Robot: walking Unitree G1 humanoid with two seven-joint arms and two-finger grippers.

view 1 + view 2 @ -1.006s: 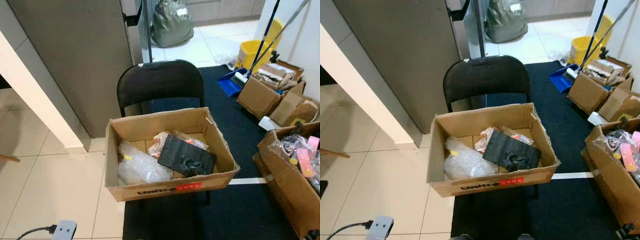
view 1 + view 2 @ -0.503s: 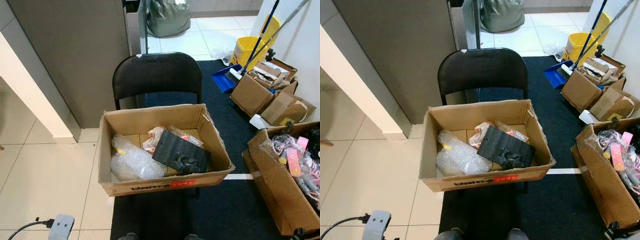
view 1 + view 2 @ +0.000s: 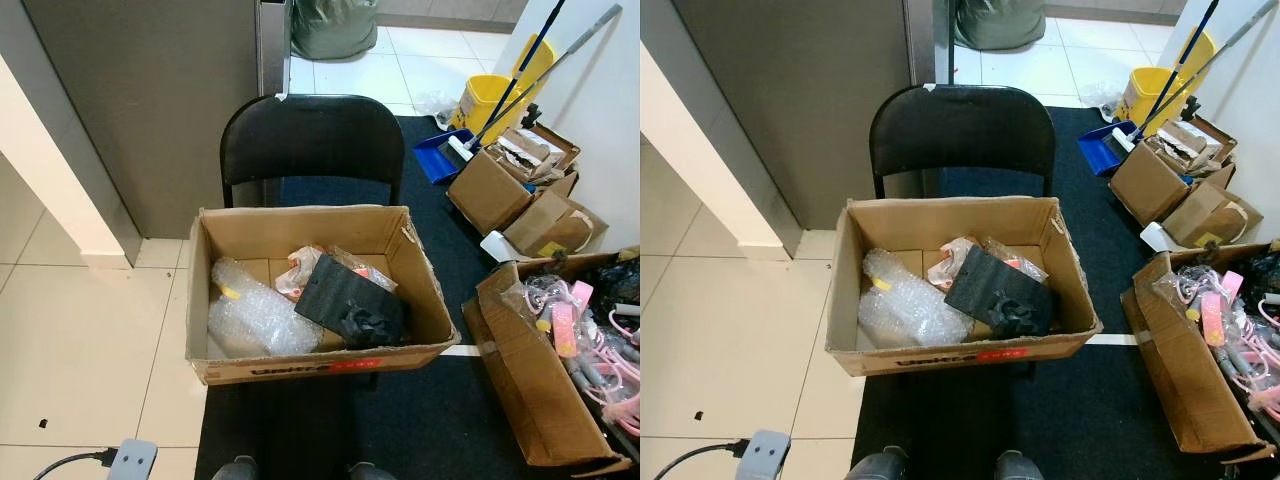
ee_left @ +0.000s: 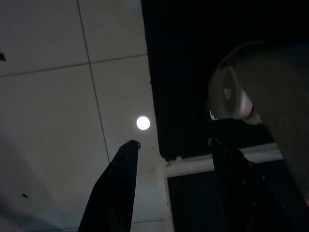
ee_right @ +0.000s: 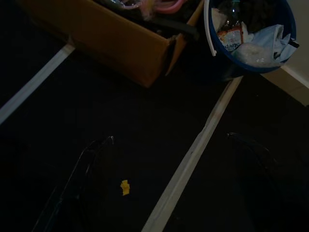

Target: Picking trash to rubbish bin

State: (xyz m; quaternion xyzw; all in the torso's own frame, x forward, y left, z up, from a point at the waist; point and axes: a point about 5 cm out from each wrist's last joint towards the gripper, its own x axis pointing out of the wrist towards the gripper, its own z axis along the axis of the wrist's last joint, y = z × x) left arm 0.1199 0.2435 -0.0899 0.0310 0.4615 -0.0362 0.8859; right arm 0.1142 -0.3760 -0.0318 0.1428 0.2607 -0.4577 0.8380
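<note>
In the left eye view, a cardboard box (image 3: 315,290) on a black chair (image 3: 312,150) fills mid-frame, holding bubble wrap (image 3: 250,320), crumpled wrappers (image 3: 300,272) and a black foam block (image 3: 350,300). I judge the approach is ending; the robot should square up and reach in from above for one loose piece. In the left wrist view, the left hand (image 4: 174,145) hangs over floor tiles, fingers apart. In the right wrist view, the right hand (image 5: 178,140) is spread over dark carpet, with the blue rubbish bin (image 5: 246,36), already part full, at upper right.
</note>
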